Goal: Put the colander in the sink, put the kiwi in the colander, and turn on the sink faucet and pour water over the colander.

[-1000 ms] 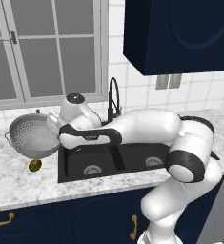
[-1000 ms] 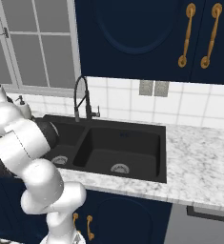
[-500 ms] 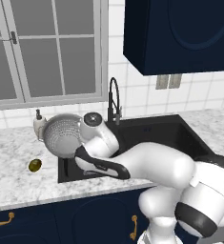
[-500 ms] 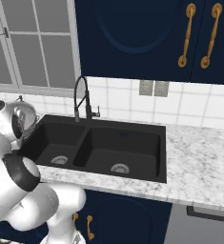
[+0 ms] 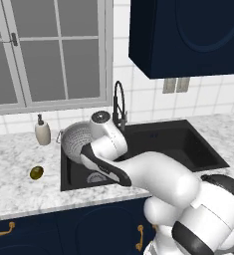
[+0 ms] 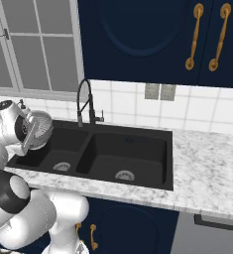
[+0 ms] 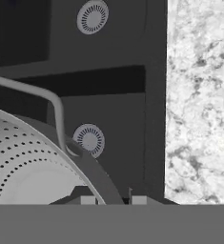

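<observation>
Colander (image 5: 78, 142) is now swinging over from the table (image 5: 14, 169) to hang tilted above the left basin of the sink (image 5: 178, 144), pincer (image 7: 111, 200) clenching its rim. Kiwi (image 5: 36, 173) is sitting on the table left of the sink, soap dispenser just behind.

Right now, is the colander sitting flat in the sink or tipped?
Tipped. The colander hangs on edge over the sink's left basin, its perforated inside facing sideways, its rim held in the shut gripper.
</observation>
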